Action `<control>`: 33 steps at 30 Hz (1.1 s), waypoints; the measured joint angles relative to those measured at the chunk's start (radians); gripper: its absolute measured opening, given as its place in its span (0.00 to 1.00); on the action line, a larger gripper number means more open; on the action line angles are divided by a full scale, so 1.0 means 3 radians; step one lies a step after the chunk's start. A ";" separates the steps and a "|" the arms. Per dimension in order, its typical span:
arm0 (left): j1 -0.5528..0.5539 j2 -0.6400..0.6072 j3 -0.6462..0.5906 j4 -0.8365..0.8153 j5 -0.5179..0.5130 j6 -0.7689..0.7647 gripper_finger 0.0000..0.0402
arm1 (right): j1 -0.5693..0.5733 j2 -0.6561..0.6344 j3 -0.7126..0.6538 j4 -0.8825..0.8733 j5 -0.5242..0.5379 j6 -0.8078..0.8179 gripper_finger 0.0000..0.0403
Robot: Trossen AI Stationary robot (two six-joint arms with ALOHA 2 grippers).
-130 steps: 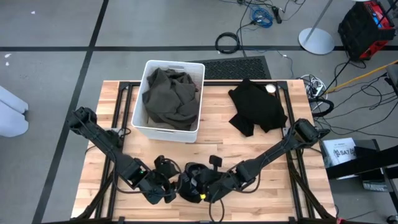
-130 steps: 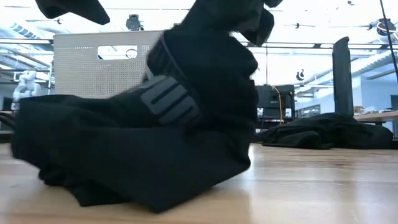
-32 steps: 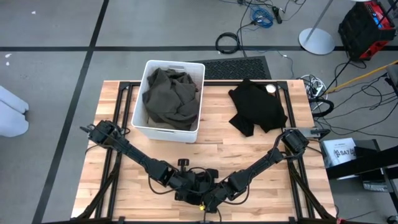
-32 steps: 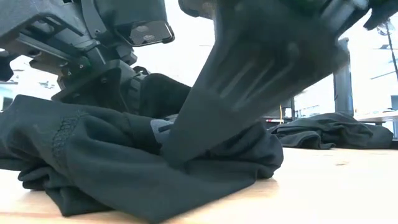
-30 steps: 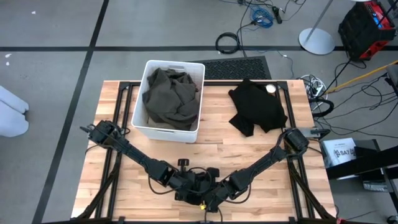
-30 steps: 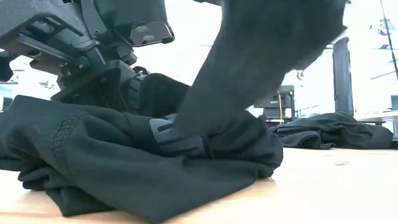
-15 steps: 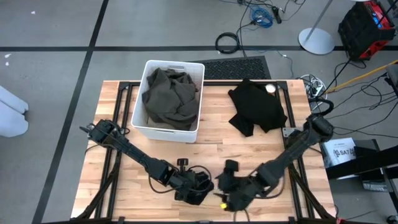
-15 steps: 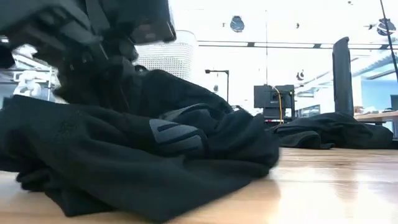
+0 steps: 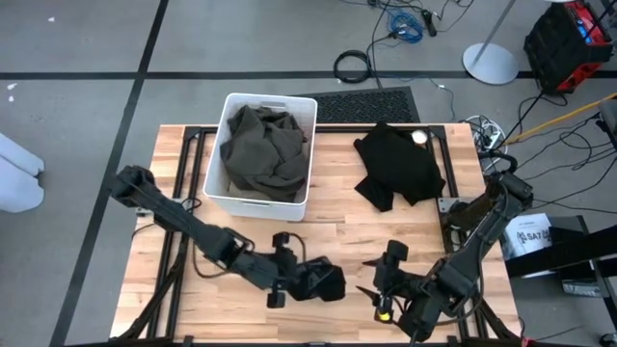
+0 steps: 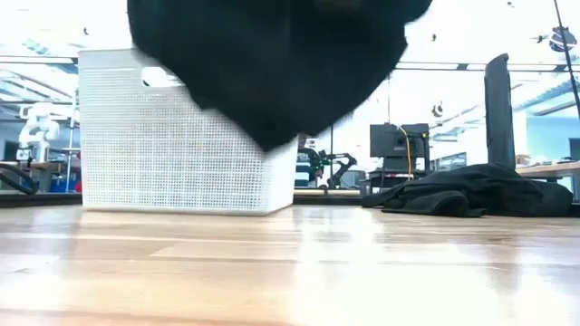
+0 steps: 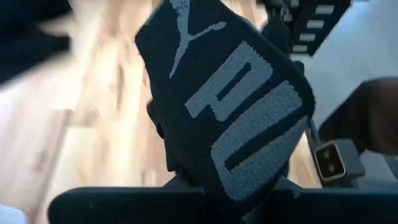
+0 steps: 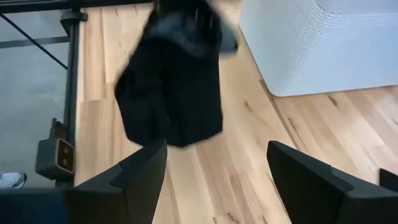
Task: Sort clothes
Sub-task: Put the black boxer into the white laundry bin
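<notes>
A black garment (image 9: 323, 281) with grey letters on its band hangs near the table's front edge, with my left gripper (image 9: 292, 281) shut on it. In the low view it (image 10: 272, 63) is clear of the wood. My right gripper (image 12: 214, 180) stands open to the garment's right with nothing between its fingers; in the high view it (image 9: 368, 281) is a short way off. Another black garment (image 9: 397, 166) lies heaped on the table at the far right. A dark olive garment (image 9: 262, 145) fills the white bin (image 9: 224, 198). My left gripper holds the black garment at or near its lettered band (image 11: 249, 143); the cloth is pinched thinly between the shut fingers. The gripper comes slanting down from the table's left. The garment hangs bunched below it, lifted clear of the table.
The white bin stands at the far left of the table, seen behind the hanging garment in the low view (image 10: 181, 136). Bare wood (image 9: 347, 226) lies between the bin, the black heap and the two grippers. Black frame rails (image 9: 453, 251) run along the table's sides.
My left gripper has risen with the black garment, which lay crumpled on the table and now hangs clear of it. My right gripper has gone up and toward the table's right edge, away from the garment, and has opened.
</notes>
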 joint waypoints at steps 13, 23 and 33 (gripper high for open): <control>0.0472 -0.0956 0.0520 -0.0354 -0.0769 0.0553 0.04 | -0.0014 0.0000 0.0000 -0.0258 -0.0002 0.0080 0.66; 0.1590 -0.1563 0.0686 -0.1316 -0.0990 0.0730 0.04 | -0.0013 0.0000 0.0000 -0.0645 -0.0005 0.0401 0.66; 0.2757 -0.1562 0.0578 -0.1560 -0.0630 0.0989 0.04 | -0.0069 0.0001 -0.0004 -0.1006 0.0005 0.0566 0.66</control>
